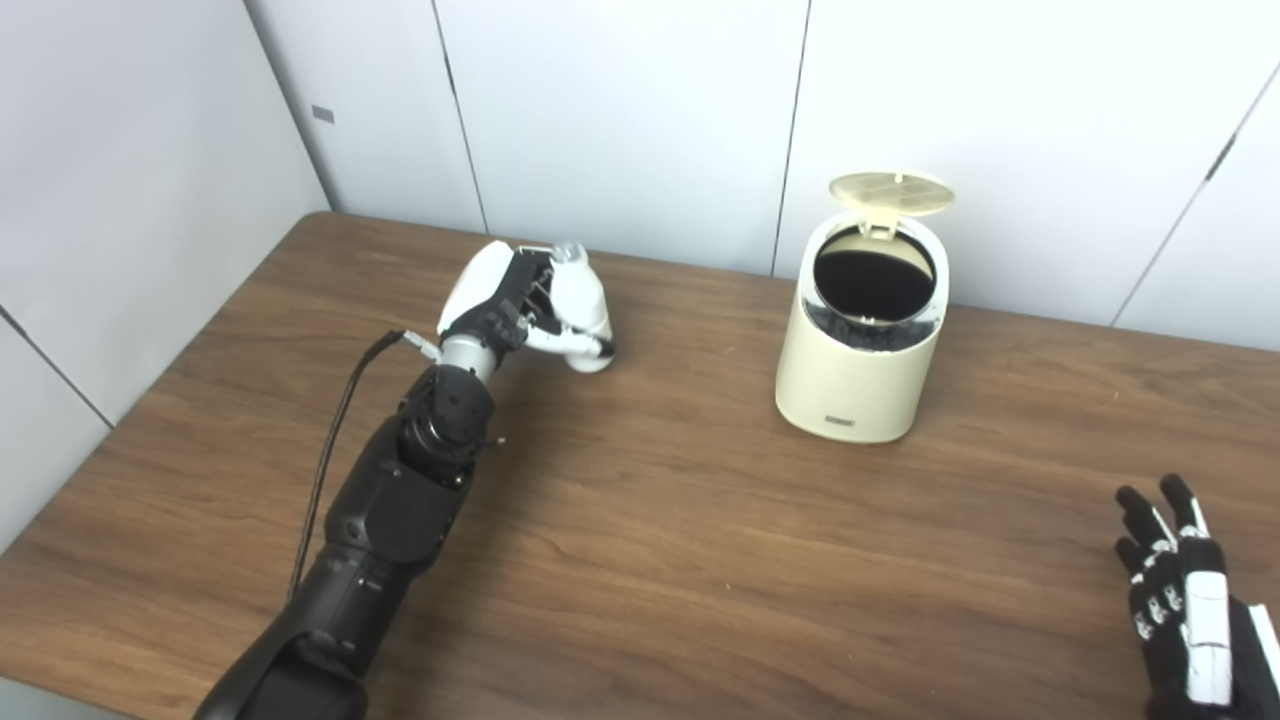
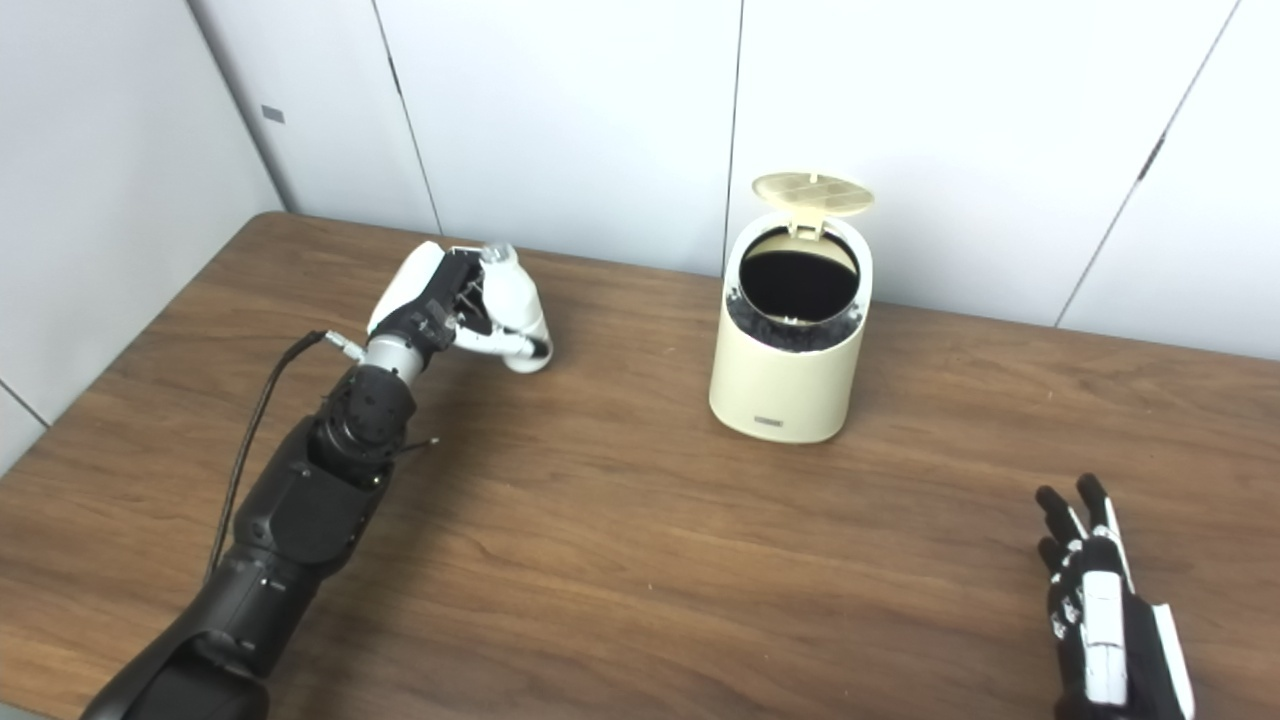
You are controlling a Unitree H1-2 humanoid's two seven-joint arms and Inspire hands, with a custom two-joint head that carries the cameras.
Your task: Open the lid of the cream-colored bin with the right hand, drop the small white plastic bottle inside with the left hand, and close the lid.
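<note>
The cream-colored bin (image 1: 858, 375) stands right of the table's middle, near the back. Its round lid (image 1: 892, 193) is flipped up behind the dark opening. At the back left, my left hand (image 1: 505, 300) is wrapped around the small white plastic bottle (image 1: 582, 300), whose clear cap points up and away. The bottle's base is at or just above the tabletop; I cannot tell which. The bottle is well to the left of the bin. My right hand (image 1: 1180, 590) rests low at the front right corner, fingers spread, holding nothing, far from the bin.
The brown wooden table (image 1: 700, 560) fills the view. White wall panels (image 1: 620, 110) run along its back and left edges. A black cable (image 1: 335, 440) loops beside my left forearm.
</note>
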